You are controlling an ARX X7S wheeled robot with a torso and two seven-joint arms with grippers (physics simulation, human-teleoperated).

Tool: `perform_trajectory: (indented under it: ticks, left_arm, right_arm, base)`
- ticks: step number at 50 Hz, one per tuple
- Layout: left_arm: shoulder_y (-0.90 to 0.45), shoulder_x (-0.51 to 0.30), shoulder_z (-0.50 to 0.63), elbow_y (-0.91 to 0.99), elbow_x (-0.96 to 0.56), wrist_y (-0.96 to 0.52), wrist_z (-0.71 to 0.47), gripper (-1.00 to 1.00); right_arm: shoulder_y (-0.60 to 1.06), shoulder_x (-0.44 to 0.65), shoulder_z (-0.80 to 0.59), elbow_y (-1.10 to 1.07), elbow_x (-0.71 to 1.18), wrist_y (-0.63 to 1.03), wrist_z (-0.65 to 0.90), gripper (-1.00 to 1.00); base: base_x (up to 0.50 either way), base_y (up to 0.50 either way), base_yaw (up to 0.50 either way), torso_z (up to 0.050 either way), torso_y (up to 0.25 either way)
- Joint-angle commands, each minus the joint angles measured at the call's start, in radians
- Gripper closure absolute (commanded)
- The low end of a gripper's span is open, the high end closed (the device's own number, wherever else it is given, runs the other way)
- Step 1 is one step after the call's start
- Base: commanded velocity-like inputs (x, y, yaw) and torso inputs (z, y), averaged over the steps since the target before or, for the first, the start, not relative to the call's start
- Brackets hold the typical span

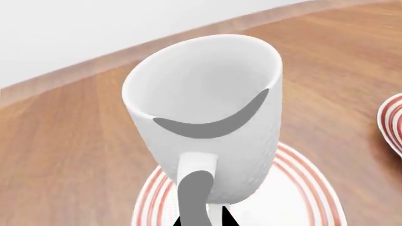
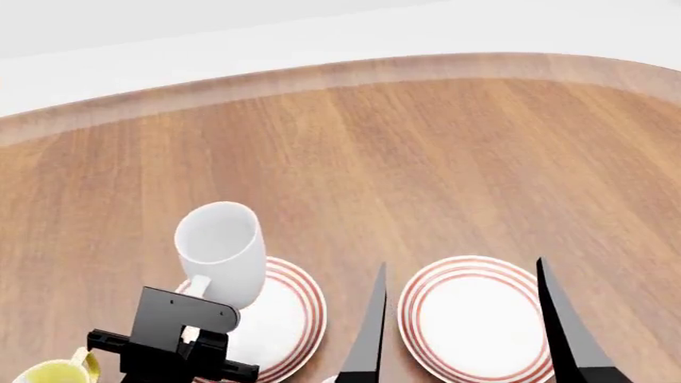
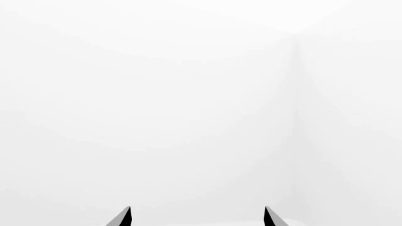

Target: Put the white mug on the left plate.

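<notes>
The white mug stands over the left plate, tilted so its open mouth leans away from the robot, its base over the plate's white middle. Whether the base rests on the plate or hangs just above it is hard to tell from these angles. The mug looks empty; in the left wrist view its pale interior shows nothing but a grey curved reflection. Its white loop handle points back toward the robot's left arm.

The left gripper sits right at that handle, its black body low at the left of the head view. In the left wrist view two dark fingertips flank the lower part of the handle, set close together and apparently clamped on it.

The right gripper is spread wide, holding nothing; its two long black fingers stand on either side of the right plate in the head view. That plate is bare.

Both red-ringed plates lie side by side on the brown wooden surface. A yellow mug peeks in at the bottom left corner, beside the left gripper.
</notes>
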Motion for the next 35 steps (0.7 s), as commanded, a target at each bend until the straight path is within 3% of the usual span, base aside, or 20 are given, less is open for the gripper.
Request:
perform_trajectory:
  ticks: [1,18,35]
  left_arm:
    - [-0.003,0.007,0.017,-0.026,0.002,0.026,-0.001,1.0]
    - [-0.006,0.022,0.035,-0.116,-0.002,0.078,-0.004,1.0]
    - [-0.098,0.076,0.046,-0.407,-0.016,0.229,0.004,1.0]
  right_arm:
    - [-0.001,0.0,0.001,0.0,0.001,-0.003,0.001,-1.0]
    - [-0.001,0.0,0.003,0.0,0.002,-0.004,-0.001,-1.0]
    - [-0.004,0.0,0.005,0.0,0.003,-0.007,-0.001,-1.0]
  base:
    - [0.0,0.0,0.0,0.0,0.0]
    - [0.0,0.0,0.0,0.0,0.001]
    - [0.0,0.0,0.0,0.0,0.0]
